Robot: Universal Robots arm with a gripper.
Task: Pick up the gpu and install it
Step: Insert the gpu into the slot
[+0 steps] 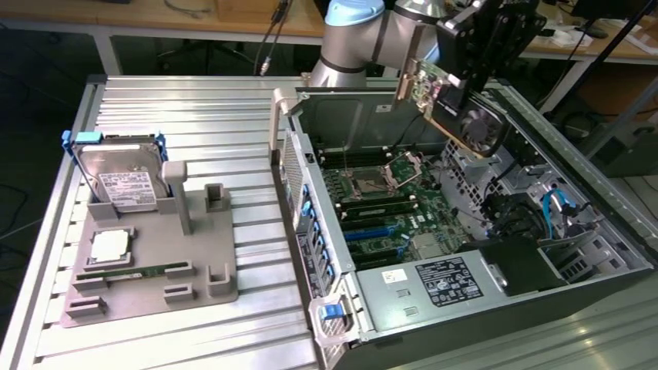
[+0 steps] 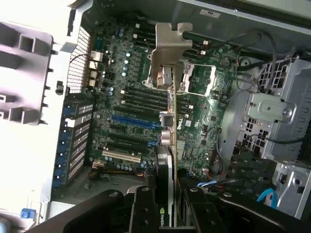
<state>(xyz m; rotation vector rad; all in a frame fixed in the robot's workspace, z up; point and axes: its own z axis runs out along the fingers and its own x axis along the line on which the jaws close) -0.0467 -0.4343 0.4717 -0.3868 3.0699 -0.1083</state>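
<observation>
Slatted metal table (image 1: 185, 116) carries an open case (image 1: 617, 208); above its motherboard (image 1: 381, 193), the gripper (image 2: 169, 204) is clamped on the gpu (image 1: 468, 116), which hangs tilted in the air.

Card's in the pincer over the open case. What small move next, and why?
The pincer grips the green graphics card with black fan cooler tilted, well above the green motherboard, its edge not yet in the blue expansion slot. I'd probably level it and ease down slowly.
</observation>
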